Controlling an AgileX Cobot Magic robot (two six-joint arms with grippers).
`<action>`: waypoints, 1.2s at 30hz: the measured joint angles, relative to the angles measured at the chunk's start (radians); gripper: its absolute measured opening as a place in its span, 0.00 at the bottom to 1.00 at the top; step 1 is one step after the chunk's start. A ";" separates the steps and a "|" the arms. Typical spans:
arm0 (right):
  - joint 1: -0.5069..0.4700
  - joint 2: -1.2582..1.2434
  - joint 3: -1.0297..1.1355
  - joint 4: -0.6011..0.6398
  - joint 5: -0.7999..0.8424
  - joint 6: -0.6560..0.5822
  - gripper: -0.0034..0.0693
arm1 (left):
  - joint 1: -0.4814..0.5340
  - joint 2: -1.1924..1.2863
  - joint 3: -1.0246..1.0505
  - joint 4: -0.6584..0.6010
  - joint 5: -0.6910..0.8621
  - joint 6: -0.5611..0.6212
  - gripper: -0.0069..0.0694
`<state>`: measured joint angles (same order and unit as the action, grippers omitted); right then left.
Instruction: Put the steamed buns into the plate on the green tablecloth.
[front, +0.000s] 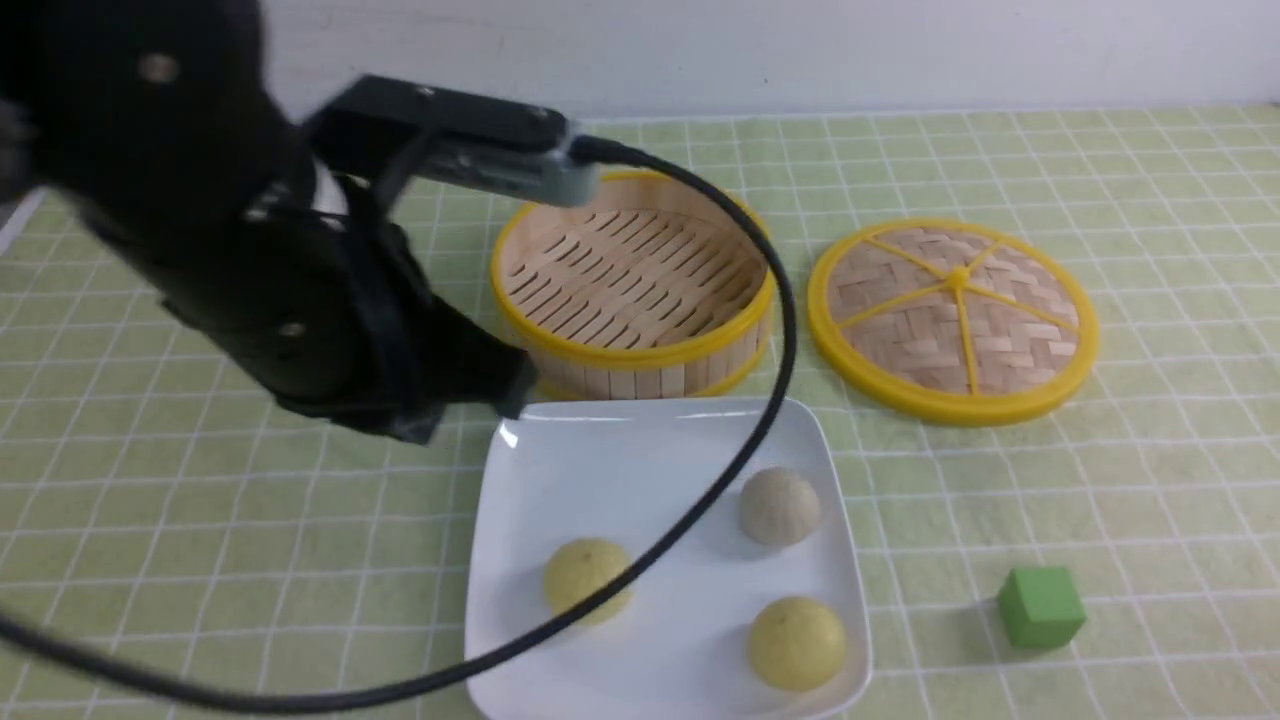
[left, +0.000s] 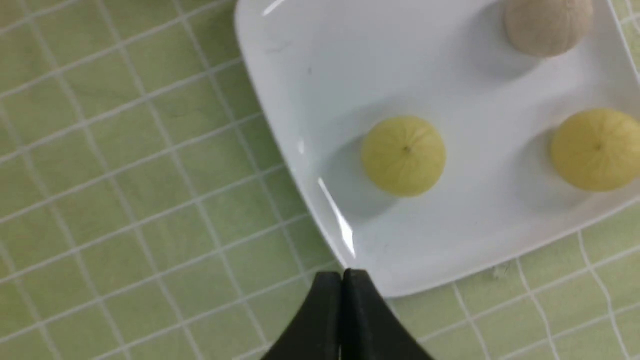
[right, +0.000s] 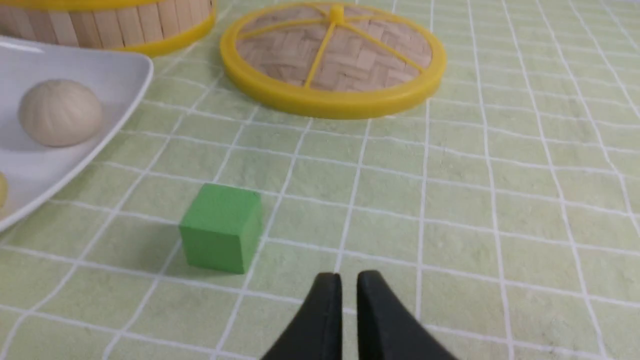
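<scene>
The white square plate lies on the green tablecloth at the front middle. Three steamed buns rest in it: a pale yellow bun, a greyish bun and a second yellow bun. My left gripper hovers by the plate's near left corner, shut and empty. The left wrist view shows its tips pressed together at the plate's rim, near a yellow bun. My right gripper hangs over bare cloth with only a narrow slit between its fingers, holding nothing.
A round bamboo steamer basket stands empty behind the plate. Its woven yellow-rimmed lid lies flat to the right. A green cube sits on the cloth right of the plate, close to my right gripper. The left arm's black cable loops over the plate.
</scene>
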<state>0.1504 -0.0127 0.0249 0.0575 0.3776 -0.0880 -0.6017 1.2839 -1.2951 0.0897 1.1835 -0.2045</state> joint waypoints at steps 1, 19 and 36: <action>-0.005 0.000 -0.001 0.000 0.010 0.000 0.15 | 0.000 -0.061 0.000 0.016 0.029 0.000 0.11; -0.012 0.000 -0.006 -0.004 0.027 0.000 0.18 | 0.000 -1.138 0.729 0.132 -0.526 -0.325 0.11; -0.012 0.000 -0.006 -0.006 0.028 0.000 0.21 | 0.000 -1.238 0.985 0.204 -0.657 -0.423 0.12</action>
<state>0.1379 -0.0127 0.0193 0.0512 0.4054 -0.0880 -0.6017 0.0454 -0.3105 0.2932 0.5264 -0.6275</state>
